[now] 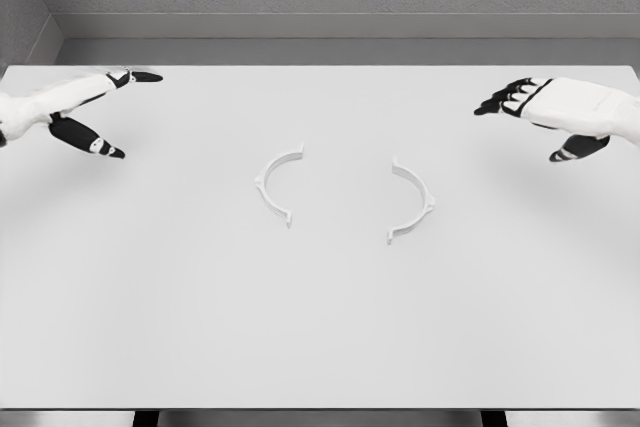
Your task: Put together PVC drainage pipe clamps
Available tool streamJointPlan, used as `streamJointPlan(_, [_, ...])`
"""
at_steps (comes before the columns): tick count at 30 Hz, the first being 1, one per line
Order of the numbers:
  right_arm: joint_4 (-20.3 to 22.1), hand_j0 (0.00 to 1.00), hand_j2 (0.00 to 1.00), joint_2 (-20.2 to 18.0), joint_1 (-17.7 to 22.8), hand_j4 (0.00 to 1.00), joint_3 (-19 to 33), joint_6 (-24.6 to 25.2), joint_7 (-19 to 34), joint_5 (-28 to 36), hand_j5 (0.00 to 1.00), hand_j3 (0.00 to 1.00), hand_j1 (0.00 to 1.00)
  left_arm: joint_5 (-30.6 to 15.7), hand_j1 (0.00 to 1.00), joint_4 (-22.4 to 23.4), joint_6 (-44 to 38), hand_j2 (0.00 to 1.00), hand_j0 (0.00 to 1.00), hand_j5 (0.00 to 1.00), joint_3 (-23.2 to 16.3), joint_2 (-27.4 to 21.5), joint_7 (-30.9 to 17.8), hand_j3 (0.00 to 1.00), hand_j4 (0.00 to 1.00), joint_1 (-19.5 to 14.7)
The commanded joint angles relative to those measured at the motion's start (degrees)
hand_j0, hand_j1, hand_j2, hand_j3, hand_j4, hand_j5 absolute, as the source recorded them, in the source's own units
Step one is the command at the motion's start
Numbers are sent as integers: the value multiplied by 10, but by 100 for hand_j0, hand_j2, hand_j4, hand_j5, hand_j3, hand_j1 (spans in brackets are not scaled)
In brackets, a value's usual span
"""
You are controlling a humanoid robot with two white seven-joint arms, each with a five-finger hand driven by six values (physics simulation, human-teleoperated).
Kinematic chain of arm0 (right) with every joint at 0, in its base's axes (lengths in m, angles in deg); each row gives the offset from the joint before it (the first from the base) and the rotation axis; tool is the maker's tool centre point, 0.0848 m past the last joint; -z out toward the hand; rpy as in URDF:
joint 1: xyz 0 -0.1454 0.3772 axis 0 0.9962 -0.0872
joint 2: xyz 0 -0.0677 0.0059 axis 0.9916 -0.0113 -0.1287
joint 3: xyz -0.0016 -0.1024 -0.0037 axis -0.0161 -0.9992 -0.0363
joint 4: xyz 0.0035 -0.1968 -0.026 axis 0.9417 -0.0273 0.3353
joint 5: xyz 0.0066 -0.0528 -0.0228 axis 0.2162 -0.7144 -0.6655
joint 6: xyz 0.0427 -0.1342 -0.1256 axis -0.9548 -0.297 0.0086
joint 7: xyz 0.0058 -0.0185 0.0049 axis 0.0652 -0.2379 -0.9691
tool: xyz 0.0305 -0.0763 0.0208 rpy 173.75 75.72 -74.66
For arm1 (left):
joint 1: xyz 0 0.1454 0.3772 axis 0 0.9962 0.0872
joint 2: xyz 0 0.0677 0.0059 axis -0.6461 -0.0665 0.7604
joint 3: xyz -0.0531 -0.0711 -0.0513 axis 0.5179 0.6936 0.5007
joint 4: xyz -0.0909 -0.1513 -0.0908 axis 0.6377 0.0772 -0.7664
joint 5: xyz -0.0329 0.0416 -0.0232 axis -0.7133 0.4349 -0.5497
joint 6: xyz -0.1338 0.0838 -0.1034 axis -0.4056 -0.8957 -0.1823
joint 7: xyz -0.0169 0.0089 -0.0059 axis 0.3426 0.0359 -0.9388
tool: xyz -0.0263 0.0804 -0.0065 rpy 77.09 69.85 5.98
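White table (320,337) under grey walls; flat, matte, evenly lit.

Two white clamp halves lie flat near the table's middle, a little toward the far edge. Left half (276,185): a thin arc bulging toward the left edge, open side facing right. Right half (414,200): its mirror, bulging toward the right edge, open side facing left. The two are apart, a clear gap between their tips, concave sides facing each other. Each shows a small tab on its outer curve and short lips at the ends.

Handling, as judged: thin rigid plastic, very light, likely to skid on the smooth top if nudged. Low profile, so a fingertip pinch across the band at mid-arc, by the tab, looks the best hold; the ends should stay free for mating.

Left hand (88,107) hovers by the far left corner, fingers spread, thumb wide, holding nothing. Right hand (555,112) hovers by the far right corner, fingers loosely together and relaxed, thumb apart, holding nothing. Both well away from the halves.

No part grasped; joining not begun.
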Motion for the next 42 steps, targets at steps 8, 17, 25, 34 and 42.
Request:
streamJointPlan(8, [-8, 100, 100, 3, 29, 100, -19, 1, 0, 84, 100, 100, 100, 16, 100, -16, -1, 100, 100, 100, -31, 25, -2, 100, 100, -17])
streamJointPlan(17, [-3, 100, 100, 60, 25, 100, -100, 1, 0, 83, 100, 100, 100, 119, 100, 93, -1, 100, 100, 100, -30, 156, -2, 100, 100, -63])
streamJointPlan(25, [-2, 100, 100, 76, 0, 100, -109, 1, 0, -20, 100, 100, 100, 131, 100, 99, -1, 100, 100, 100, -29, 169, -2, 100, 100, -69])
streamJointPlan(34, [-2, 100, 100, 102, -32, 100, -130, 1, 0, -36, 100, 100, 100, 164, 100, 113, -1, 100, 100, 100, -29, 208, -2, 100, 100, -66])
streamJointPlan(42, [-1, 100, 100, 106, -44, 100, -145, 1, 0, -46, 100, 100, 100, 174, 100, 131, -1, 100, 100, 100, -29, 225, -2, 100, 100, -66])
